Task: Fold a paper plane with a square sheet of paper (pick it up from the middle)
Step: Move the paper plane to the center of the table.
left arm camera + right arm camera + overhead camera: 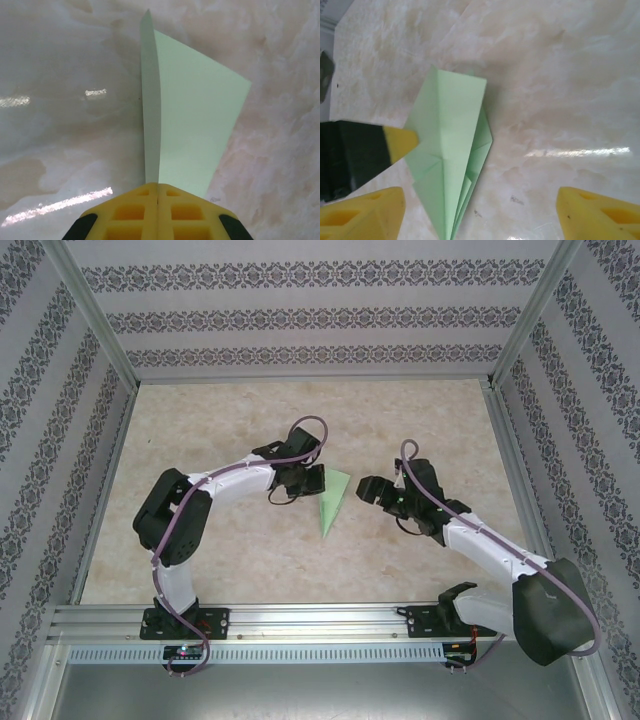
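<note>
Roughly at the middle of the tabletop [200,440], well away from all 4 edges, the left gripper [303,483] has its 2 fingers pinched together on one side of the paper plane [333,502]. The right gripper [372,492] hovers just beside it with jaws spread apart. The plane is probably feather-light, limp and quick to crumple or skid on the smooth top, so hold it across its layered centre crease, not by a loose flap.
</note>
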Controlling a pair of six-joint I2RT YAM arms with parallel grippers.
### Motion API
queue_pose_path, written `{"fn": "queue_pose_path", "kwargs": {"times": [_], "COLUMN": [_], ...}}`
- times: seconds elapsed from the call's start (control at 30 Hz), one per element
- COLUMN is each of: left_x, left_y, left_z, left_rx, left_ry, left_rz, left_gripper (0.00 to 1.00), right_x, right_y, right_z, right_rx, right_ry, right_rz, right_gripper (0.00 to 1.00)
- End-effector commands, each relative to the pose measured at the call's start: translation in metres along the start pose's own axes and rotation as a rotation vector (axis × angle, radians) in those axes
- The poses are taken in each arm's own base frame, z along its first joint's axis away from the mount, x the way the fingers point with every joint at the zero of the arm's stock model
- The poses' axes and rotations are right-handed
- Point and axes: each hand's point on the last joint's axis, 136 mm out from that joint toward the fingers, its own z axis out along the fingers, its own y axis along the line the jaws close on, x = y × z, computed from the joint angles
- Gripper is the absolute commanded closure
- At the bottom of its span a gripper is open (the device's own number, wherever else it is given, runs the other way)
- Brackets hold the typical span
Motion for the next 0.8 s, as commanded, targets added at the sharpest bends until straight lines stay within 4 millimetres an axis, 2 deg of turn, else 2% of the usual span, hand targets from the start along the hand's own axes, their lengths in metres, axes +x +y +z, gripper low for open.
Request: {"fn": "queue_pose_path", "kwargs": {"times": [0.0, 0.27, 0.37, 0.57, 0.77], "left_x": [-0.015, -0.011, -0.008, -0.002, 0.002], "left_y": [-0.018, 0.019, 0.027, 0.039, 0.046], "left_z": [-0.005, -0.009, -0.009, -0.007, -0.004], "left_rx": [0.150, 0.153, 0.152, 0.146, 0.135], "left_ry": [-0.057, -0.094, -0.093, -0.075, -0.067], "left_rz": [0.000, -0.066, -0.073, -0.084, -0.090], "left_gripper": [1.00, 1.00, 1.00, 1.00, 1.00], "right_x": [-0.007, 0.024, 0.031, 0.043, 0.051], "right_y": [0.016, 0.053, 0.064, 0.074, 0.066], "right_z": [0.007, 0.053, 0.070, 0.088, 0.095], "right_rx": [0.032, 0.096, 0.123, 0.164, 0.205], "right_ry": [-0.038, 0.096, 0.133, 0.183, 0.212], "right_rz": [0.003, -0.098, -0.136, -0.193, -0.205], "right_gripper": [0.30, 0.56, 0.62, 0.64, 0.61]}}
